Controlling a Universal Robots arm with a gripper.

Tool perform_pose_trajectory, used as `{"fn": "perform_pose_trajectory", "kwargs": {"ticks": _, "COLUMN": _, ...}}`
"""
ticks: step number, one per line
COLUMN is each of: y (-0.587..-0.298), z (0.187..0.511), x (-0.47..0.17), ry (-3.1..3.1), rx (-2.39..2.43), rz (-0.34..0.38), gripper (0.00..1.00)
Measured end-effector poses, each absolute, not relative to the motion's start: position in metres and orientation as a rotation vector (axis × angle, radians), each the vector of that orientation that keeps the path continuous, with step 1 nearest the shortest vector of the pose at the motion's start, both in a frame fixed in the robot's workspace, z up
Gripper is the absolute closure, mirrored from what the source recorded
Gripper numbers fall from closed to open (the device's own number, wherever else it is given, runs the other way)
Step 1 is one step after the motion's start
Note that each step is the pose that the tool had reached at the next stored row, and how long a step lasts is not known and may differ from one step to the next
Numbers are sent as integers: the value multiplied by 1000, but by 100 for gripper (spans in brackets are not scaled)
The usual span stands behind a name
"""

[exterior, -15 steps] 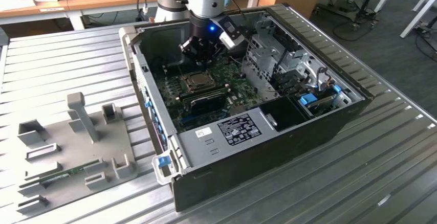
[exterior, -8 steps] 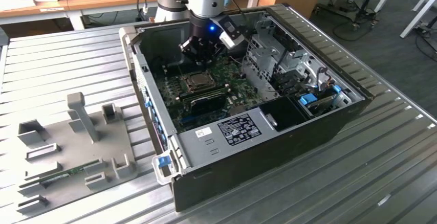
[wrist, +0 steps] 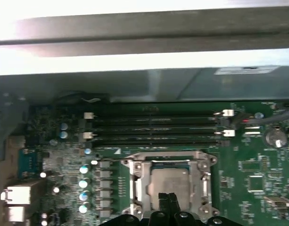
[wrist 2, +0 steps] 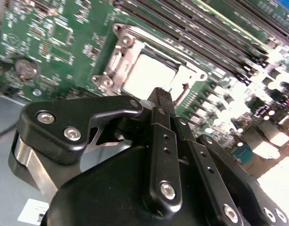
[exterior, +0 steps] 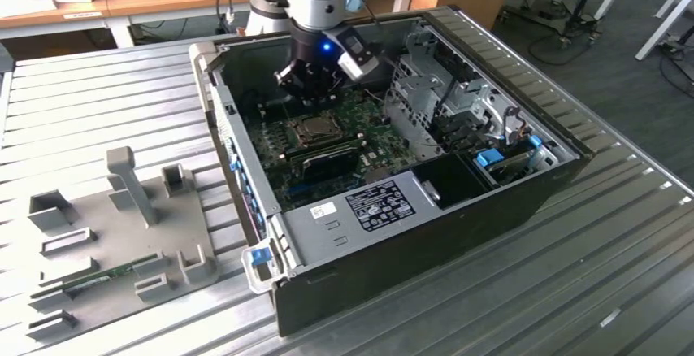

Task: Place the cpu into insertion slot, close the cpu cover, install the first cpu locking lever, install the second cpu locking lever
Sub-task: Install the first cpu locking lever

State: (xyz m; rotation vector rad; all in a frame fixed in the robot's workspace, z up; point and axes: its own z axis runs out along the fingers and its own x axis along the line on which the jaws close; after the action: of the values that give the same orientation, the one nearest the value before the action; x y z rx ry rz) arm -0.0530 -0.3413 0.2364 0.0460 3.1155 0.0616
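Hand (wrist: pixel 168 203) (closed) over lowered cpu cover (wrist: pixel 135 181)

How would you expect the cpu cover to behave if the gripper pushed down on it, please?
The cpu cover looks like thin sheet metal, so probably stiff and light. It appears to lie flat around the cpu, so it likely won't tip; its shiny surface may be slippery under the gripper.

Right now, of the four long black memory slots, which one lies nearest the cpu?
The memory slot running directly alongside the cpu; the other three run parallel beyond it, each farther from the cpu.
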Motion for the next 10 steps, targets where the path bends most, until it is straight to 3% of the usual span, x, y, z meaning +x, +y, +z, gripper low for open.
{"fn": "perform_pose_trajectory", "kwargs": {"ticks": 10, "y": -341, "z": 236, "x": -77, "ry": 3115, "rx": 46, "rz": 62, "gripper": 89}}
